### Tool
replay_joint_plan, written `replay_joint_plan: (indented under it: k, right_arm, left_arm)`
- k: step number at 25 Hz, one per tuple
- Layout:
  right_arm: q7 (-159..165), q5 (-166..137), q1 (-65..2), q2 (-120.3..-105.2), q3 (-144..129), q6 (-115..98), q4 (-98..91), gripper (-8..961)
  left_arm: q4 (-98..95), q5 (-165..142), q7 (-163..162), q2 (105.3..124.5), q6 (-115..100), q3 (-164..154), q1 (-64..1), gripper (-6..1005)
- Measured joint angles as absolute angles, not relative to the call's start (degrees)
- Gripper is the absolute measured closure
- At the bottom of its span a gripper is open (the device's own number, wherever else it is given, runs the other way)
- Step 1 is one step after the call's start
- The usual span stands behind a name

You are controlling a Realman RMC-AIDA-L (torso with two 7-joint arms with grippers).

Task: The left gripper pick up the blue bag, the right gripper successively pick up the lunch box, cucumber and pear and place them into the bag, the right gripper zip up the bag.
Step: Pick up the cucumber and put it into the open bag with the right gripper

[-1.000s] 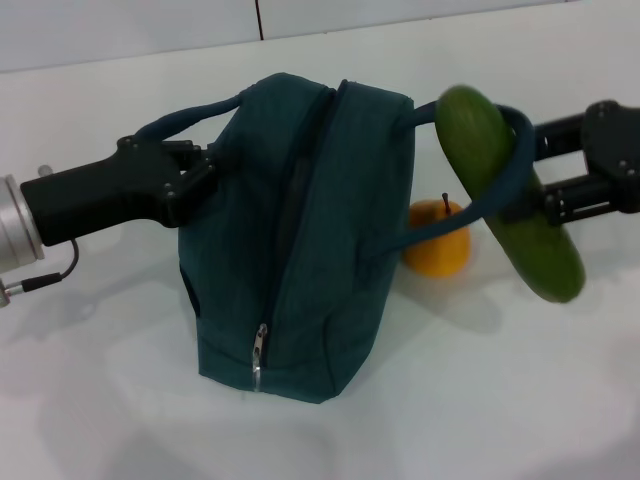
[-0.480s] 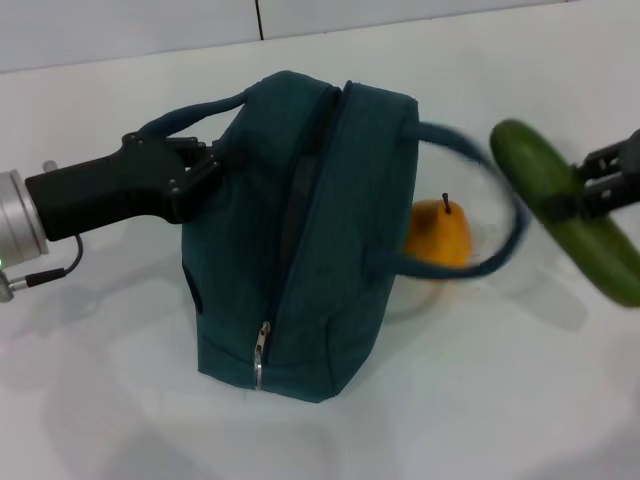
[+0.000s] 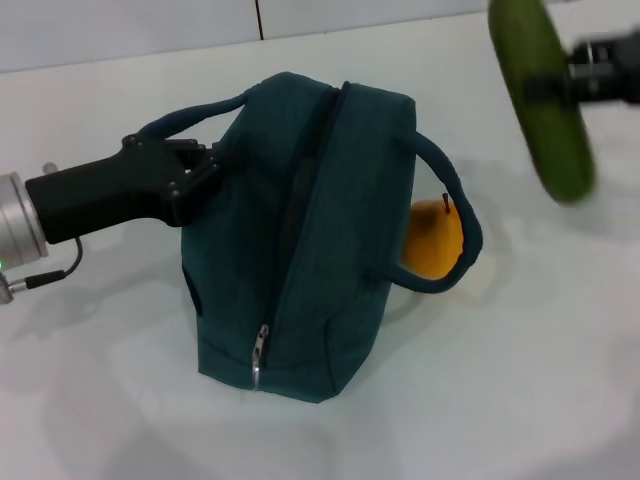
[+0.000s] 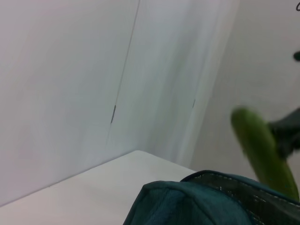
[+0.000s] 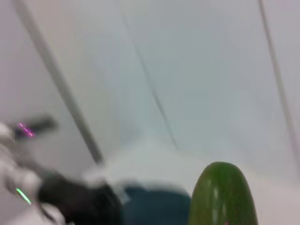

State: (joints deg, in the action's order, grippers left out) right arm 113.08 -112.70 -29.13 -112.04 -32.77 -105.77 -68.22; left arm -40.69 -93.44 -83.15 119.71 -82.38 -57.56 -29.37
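Note:
The blue bag (image 3: 320,250) stands in the middle of the table, its zipper pull (image 3: 260,350) at the near end. My left gripper (image 3: 205,172) is shut on the bag's left side by the left handle. High at the right, my right gripper (image 3: 572,80) is shut on the cucumber (image 3: 540,100), holding it in the air above and right of the bag. The cucumber (image 4: 262,157) also shows beyond the bag's top edge (image 4: 197,201) in the left wrist view. The pear (image 3: 435,240) sits on the table against the bag's right side, behind the right handle (image 3: 455,215). The lunch box is out of view.
White table (image 3: 520,380) all around, with a white wall (image 3: 130,30) behind it. The left arm's silver cuff (image 3: 18,225) and a cable (image 3: 45,280) sit at the left edge.
The right gripper has pulled the cucumber out of the right handle loop and moved it level to the back right. The handle has dropped back against the pear. The left gripper and bag stayed put.

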Motion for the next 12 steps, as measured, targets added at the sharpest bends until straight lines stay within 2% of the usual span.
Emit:
replay_joint_plan:
  k: [8,12]
  right_arm:
    - [102.0,-93.6,-29.4,-113.44,-33.2,-106.5,-58.4,307]
    - [99.9,-89.2,-30.9,-113.54,-33.4,-106.7,-54.0,305]
  left_arm:
    - [-41.1,-91.8,-82.7,119.68,-85.8,-57.6,-29.3,947]
    - [-41.1,-91.2,-82.6,119.68,-86.4,-57.7,-29.5,947]
